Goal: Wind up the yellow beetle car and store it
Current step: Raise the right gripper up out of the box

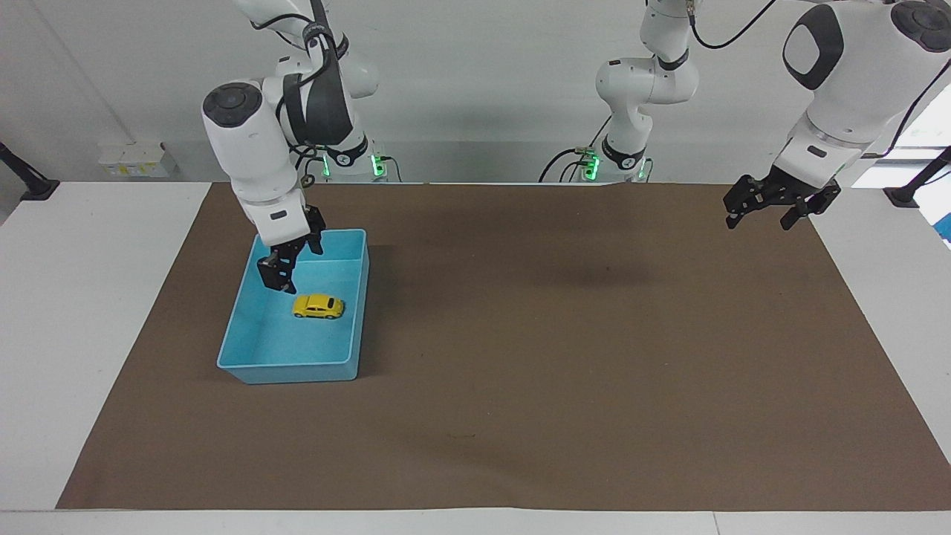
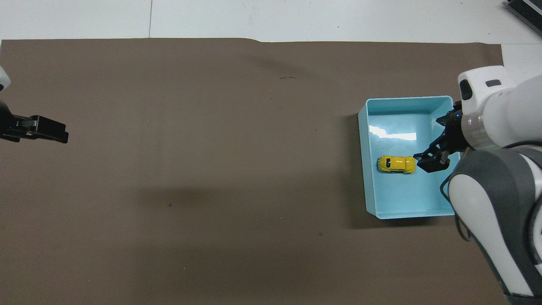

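Observation:
The yellow beetle car (image 1: 318,306) (image 2: 396,164) lies on its wheels on the floor of the blue bin (image 1: 290,369) (image 2: 361,169), with nothing touching it. My right gripper (image 1: 278,282) (image 2: 431,163) hangs open and empty above the bin, just beside the car toward the right arm's end. At the left arm's end of the table my left gripper (image 1: 759,219) (image 2: 57,134) waits in the air over the edge of the mat, open and holding nothing.
A brown mat (image 1: 565,357) (image 2: 211,169) covers most of the white table, and the bin stands on it toward the right arm's end. A small white box (image 1: 137,160) sits by the wall at the right arm's end.

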Motion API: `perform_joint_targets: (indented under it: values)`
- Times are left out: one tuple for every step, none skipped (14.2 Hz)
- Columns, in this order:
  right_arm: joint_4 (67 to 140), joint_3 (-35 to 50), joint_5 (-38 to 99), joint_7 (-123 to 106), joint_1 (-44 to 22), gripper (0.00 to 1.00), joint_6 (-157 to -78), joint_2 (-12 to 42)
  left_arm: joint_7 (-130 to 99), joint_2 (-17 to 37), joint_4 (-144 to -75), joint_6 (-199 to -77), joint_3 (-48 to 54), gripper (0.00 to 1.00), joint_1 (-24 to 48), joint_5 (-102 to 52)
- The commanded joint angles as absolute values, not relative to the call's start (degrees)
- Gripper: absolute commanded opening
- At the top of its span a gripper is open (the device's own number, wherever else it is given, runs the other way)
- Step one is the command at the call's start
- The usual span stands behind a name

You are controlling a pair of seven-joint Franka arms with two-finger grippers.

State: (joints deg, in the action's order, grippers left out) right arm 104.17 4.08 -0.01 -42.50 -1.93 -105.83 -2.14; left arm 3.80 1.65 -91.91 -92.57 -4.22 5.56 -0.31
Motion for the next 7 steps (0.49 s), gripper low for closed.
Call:
perform_joint_targets:
  values:
    - [103.02,4.39,1.5,-30.02,-1.67,1.0,-103.19,-2.9,3.16,0.79,-92.2,-92.2,-4.04,1.0,5.36,0.7]
    - [102.57,4.57,1.49,-26.32,-1.67,1.0,-102.66,-2.99,3.16,0.88,-92.28,-92.2,-4.04,1.0,5.36,0.7]
    - [102.57,4.48,1.67,-24.63,-1.5,1.0,-102.57,-2.99,3.16,0.79,-92.2,-92.2,-4.04,1.0,5.36,0.7]
    - [102.57,4.31,1.67,-23.91,-1.49,1.0,-102.92,-2.9,3.16,0.79,-92.28,-92.2,-4.04,1.0,5.36,0.7]
    - [102.48,4.22,1.58,-22.6,-1.49,1.0,-103.53,-2.81,3.16,0.79,-92.2,-92.2,-4.04,1.0,5.36,0.7]
    - [102.22,4.39,1.67,-19.02,-1.58,1.0,-103.54,-2.64,3.16,0.79,-92.2,-92.2,-4.04,1.0,5.36,0.7]
    - [101.96,4.48,1.67,-13.5,-1.5,1.0,-103.54,-2.64,3.16,0.79,-92.28,-92.2,-4.04,1.0,5.36,0.7]
